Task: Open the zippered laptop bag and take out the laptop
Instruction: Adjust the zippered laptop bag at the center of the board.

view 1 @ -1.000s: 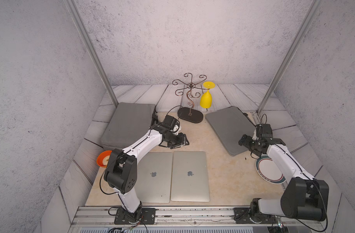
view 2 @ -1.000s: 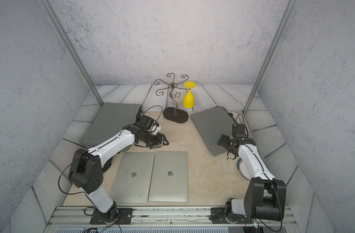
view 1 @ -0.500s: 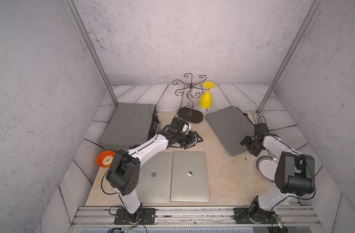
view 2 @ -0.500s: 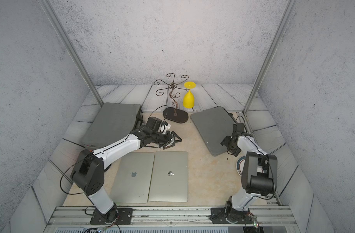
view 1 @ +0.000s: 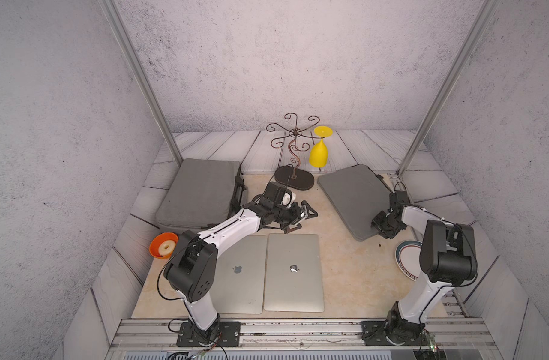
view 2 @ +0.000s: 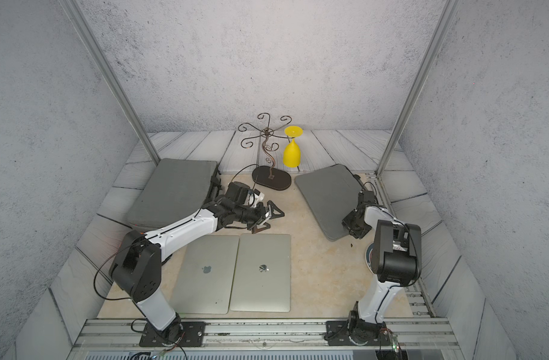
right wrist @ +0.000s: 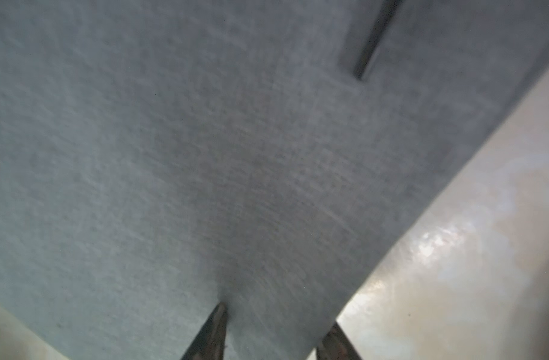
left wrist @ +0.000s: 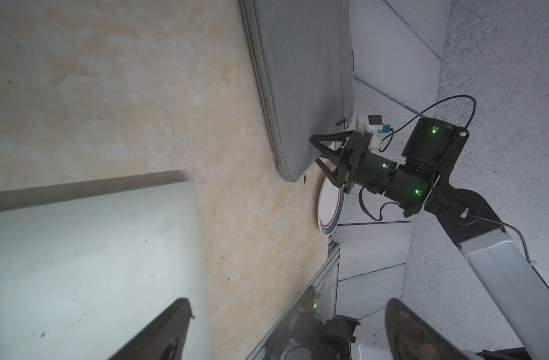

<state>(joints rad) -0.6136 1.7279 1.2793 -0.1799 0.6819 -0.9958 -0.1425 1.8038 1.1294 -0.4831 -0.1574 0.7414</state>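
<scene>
Two grey laptop bags lie at the back: a thick one (view 1: 201, 193) on the left and a flat one (view 1: 351, 199) on the right. In front lie two closed silver laptops (view 1: 293, 272) (view 1: 240, 274), side by side. My left gripper (view 1: 301, 220) (left wrist: 287, 311) hovers open and empty over the bare table, just behind the right laptop (left wrist: 89, 249). My right gripper (view 1: 380, 226) (left wrist: 313, 149) straddles the flat bag's near right corner. One finger (right wrist: 218, 314) presses on the fabric and the other sits under the edge. No zipper pull shows clearly.
A wire stand (view 1: 293, 156) with a hanging yellow glass (view 1: 318, 154) stands at the back centre. An orange bowl (view 1: 162, 246) sits at the left edge. Beside the right arm lies a plate (view 1: 405, 255). Metal posts rise at both back corners.
My left gripper moved right, away from the thick bag, and opened wide. My right gripper slid onto the flat bag's near corner and its fingers narrowed round the edge.
</scene>
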